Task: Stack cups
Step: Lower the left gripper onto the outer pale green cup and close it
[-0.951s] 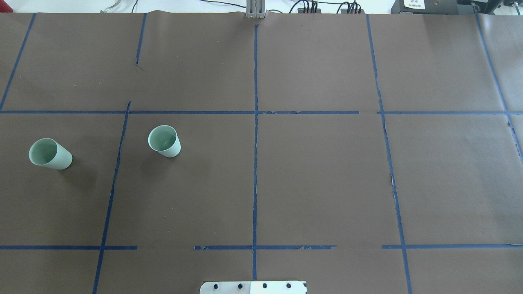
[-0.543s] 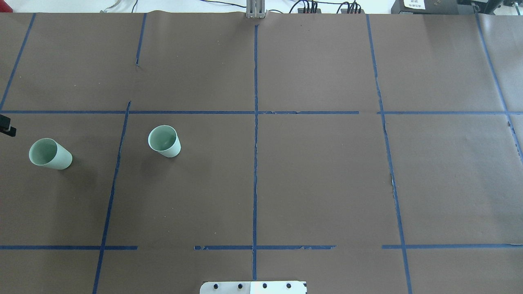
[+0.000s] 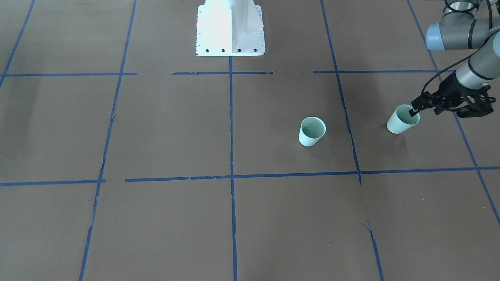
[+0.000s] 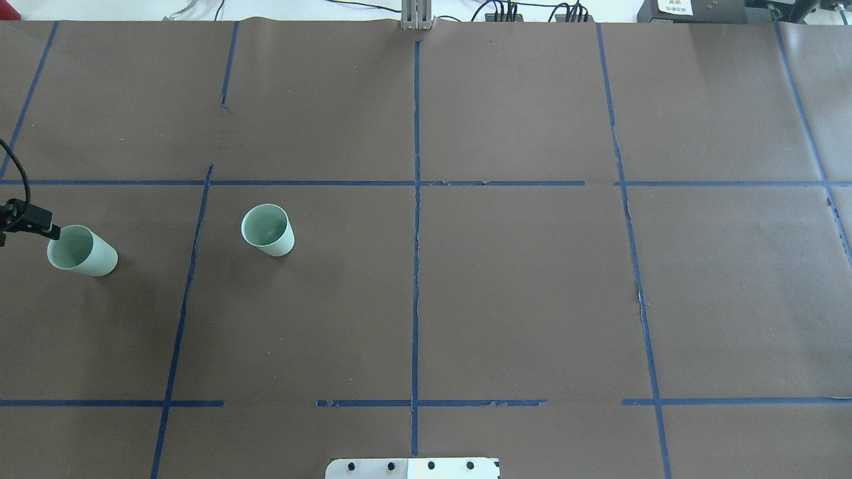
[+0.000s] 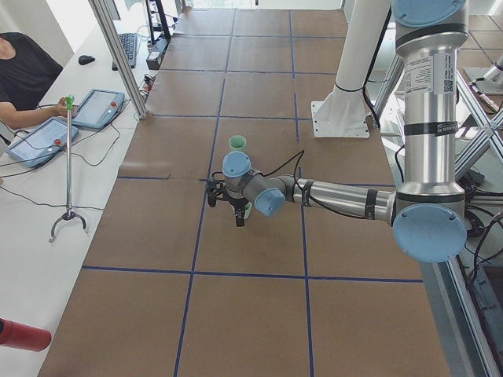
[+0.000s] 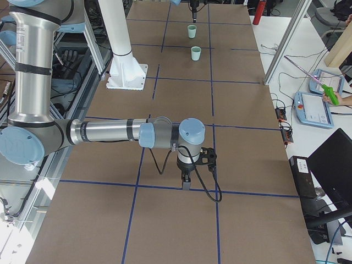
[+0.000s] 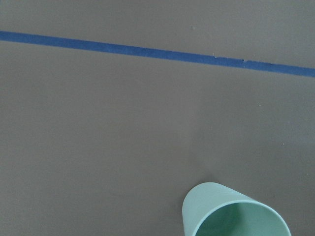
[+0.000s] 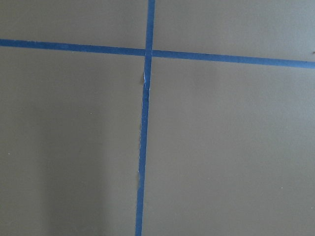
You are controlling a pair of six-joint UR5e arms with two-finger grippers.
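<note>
Two pale mint-green cups stand upright on the brown table. One cup [image 4: 267, 229] [image 3: 311, 131] [image 5: 237, 143] [image 6: 196, 53] is nearer the middle. The other cup [image 4: 81, 251] [image 3: 402, 119] [image 7: 231, 216] [image 6: 192, 31] is near the table's left end. My left gripper [image 3: 437, 110] [image 5: 225, 208] hangs open beside this outer cup. One fingertip [image 4: 43, 227] is at its rim, and the gripper holds nothing. My right gripper [image 6: 186, 184] points down over bare table far from both cups. It shows only in the exterior right view, so I cannot tell whether it is open or shut.
The white robot base plate [image 3: 229, 29] [image 4: 413, 468] sits at the table's near edge. Blue tape lines [image 4: 416, 199] grid the brown paper. An operator's desk with tablets [image 5: 47, 137] runs along the far side. Cables [image 4: 506, 10] lie past the far edge.
My left gripper has come in from the overhead view's left edge and moved right, up to the outer cup's rim. Both cups stay where they were.
</note>
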